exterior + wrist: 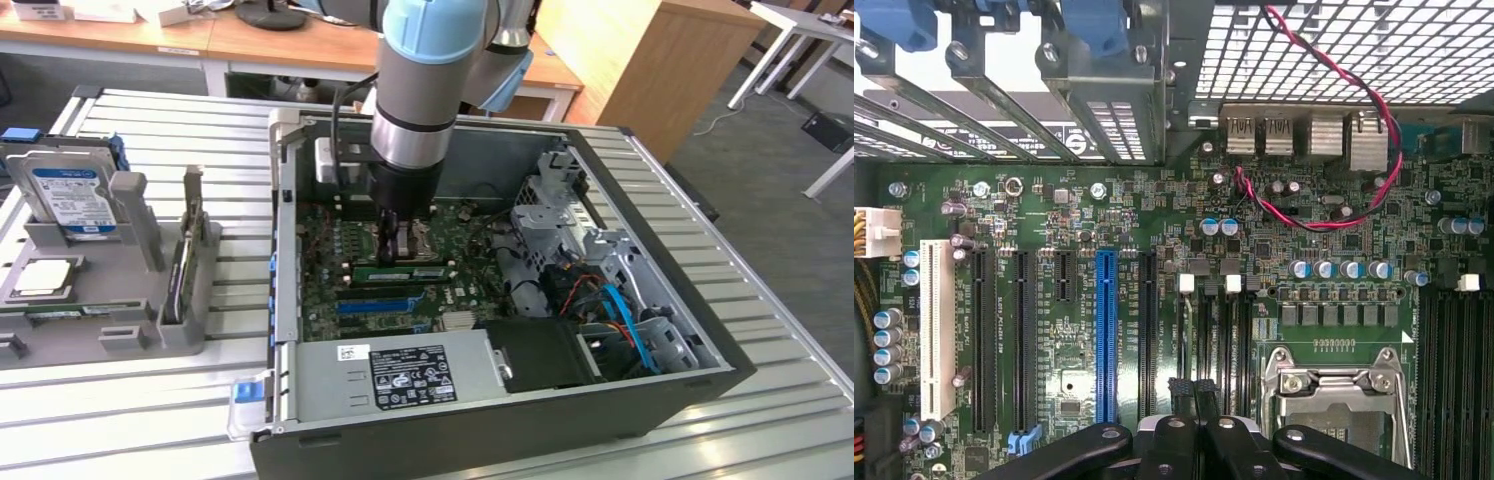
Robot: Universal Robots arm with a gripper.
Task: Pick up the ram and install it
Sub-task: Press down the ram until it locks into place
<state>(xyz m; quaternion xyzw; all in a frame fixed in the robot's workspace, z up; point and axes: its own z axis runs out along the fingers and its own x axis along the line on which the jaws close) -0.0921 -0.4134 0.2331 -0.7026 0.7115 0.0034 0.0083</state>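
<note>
In the exterior view my gripper (pixel 391 252) reaches down into the open computer case (pixel 694 370), over the green motherboard (pixel 334 290). The ram (pixel 400 272), a long narrow green stick with dark chips, lies along the board right under the fingertips. I cannot tell whether they touch it. In the wrist view the gripper (pixel 1193 388) is shut, its black fingers (pixel 1179 420) pressed together with nothing between them. It hangs between a black expansion slot and the metal processor socket (pixel 1334 395).
A blue expansion slot (pixel 1106 335) and several black slots lie beside the gripper. A red-and-black cable (pixel 1334 215) loops near the rear ports. The power supply (pixel 400 375) and drive cage (pixel 574 220) crowd the case. A grey parts fixture (pixel 120 300) with a hard drive (pixel 67 200) stands outside.
</note>
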